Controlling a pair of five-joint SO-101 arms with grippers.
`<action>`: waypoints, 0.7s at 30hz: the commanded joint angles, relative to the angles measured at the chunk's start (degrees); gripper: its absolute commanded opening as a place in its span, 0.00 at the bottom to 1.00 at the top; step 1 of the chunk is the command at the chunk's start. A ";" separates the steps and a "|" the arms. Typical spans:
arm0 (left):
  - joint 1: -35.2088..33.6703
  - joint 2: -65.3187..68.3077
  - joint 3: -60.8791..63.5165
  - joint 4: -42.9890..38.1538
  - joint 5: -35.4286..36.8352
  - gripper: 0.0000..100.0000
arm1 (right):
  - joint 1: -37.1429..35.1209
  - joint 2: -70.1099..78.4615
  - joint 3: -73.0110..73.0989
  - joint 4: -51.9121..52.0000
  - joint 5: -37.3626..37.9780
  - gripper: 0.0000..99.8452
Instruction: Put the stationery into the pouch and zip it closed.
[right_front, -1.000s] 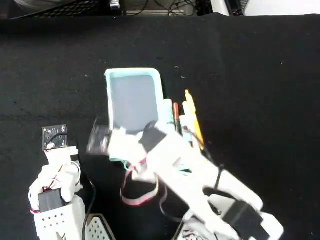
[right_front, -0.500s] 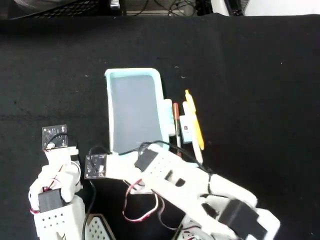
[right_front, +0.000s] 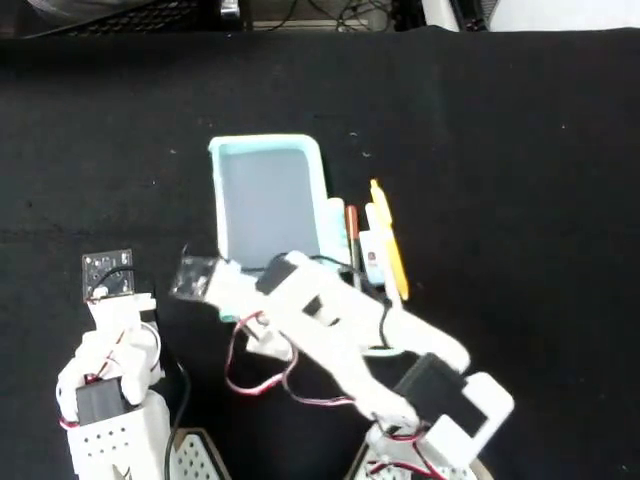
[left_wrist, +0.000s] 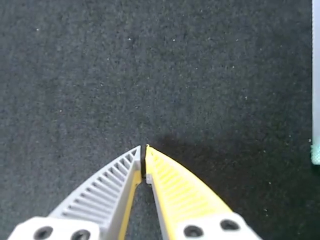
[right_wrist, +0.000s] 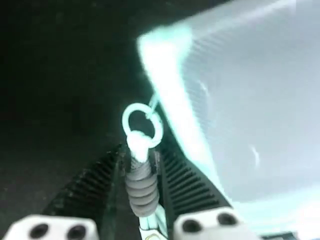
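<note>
The teal pouch (right_front: 265, 195) lies flat on the black table, its grey face up. Beside its right edge lie a red-brown pen (right_front: 352, 232), a yellow pen (right_front: 388, 238) and a small white piece (right_front: 372, 256). My right gripper (right_front: 212, 284) is just off the middle of the pouch's near edge. In the right wrist view the right gripper (right_wrist: 141, 151) is shut on the zipper pull (right_wrist: 141, 165), whose ring (right_wrist: 142, 122) sticks out past the fingertips next to the pouch (right_wrist: 240, 100). My left gripper (left_wrist: 144, 149) is shut and empty, low over bare cloth left of the pouch.
The left arm (right_front: 105, 375) stands at the front left. The right arm's body (right_front: 350, 340) lies across the pouch's near end and part of the pens. Red and white cables (right_front: 255, 375) hang below it. Cloth is bare to the far right and back.
The right gripper came down by the middle of the pouch's near edge. The left arm has kept still.
</note>
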 joint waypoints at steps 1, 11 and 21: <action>-0.48 -0.44 0.84 -0.09 -0.26 0.04 | 3.52 -8.48 0.57 -0.09 -1.67 0.01; 9.63 -0.44 0.48 -9.76 -4.75 0.04 | 3.78 -35.30 6.11 -0.44 -3.08 0.01; 14.20 -0.44 -11.12 -15.03 11.16 0.16 | 3.78 -39.25 2.33 -0.26 -4.75 0.01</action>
